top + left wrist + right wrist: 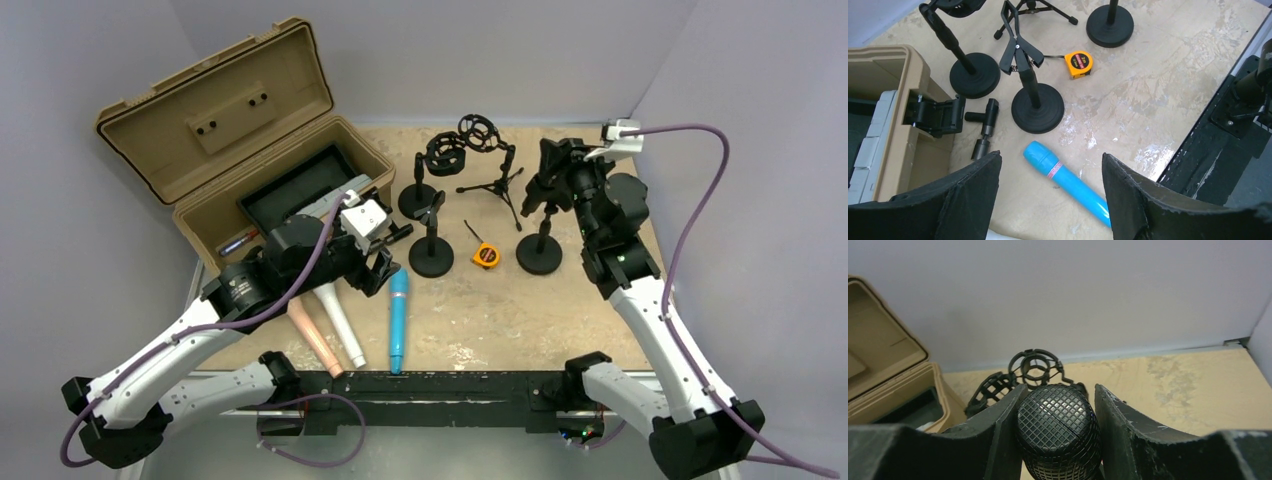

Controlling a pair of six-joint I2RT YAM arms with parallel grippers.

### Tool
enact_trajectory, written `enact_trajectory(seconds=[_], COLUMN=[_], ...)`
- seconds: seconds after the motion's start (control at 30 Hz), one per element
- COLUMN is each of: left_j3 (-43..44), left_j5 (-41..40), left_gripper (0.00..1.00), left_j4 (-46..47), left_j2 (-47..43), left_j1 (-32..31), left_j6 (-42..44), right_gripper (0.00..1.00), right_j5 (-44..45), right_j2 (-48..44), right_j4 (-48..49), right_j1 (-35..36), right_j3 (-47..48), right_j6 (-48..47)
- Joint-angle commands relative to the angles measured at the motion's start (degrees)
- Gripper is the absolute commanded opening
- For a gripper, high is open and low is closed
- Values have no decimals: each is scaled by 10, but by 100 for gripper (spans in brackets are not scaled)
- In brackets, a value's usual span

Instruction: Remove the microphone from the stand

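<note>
Right gripper (1058, 390) fingers are closed against both sides of the black microphone (1055, 432), which is seated at the top of its stand (540, 254), well to the right of the open tan toolbox (230, 100). Left gripper (1050, 157) fingers are spread wide with nothing held, just beside the toolbox's front corner and above a blue tube (1068, 182). An orange tape measure (485, 255) is seen between toolbox and stand.

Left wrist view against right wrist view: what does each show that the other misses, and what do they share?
Only the left wrist: the blue microphone lying on the table, a tape measure, and the open left pincer. Only the right wrist: the black microphone clamped in the right pincer. Both: the tan case and the table.
</note>
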Motion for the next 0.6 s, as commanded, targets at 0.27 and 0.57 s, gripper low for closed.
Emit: enact_trajectory(seconds=[0.27, 0.57], left_j3=[-12, -17], left_j5=[-33, -37], left_gripper=[71, 71], left_j4=[36, 40], left_j2=[4, 8], left_j1=[2, 2], left_j6=[14, 14], right_gripper=[0, 8], right_j5=[-13, 11], right_j2=[24, 86], right_j4=[127, 163], right_j1=[100, 136], right_j3=[2, 32], right_j6=[57, 90])
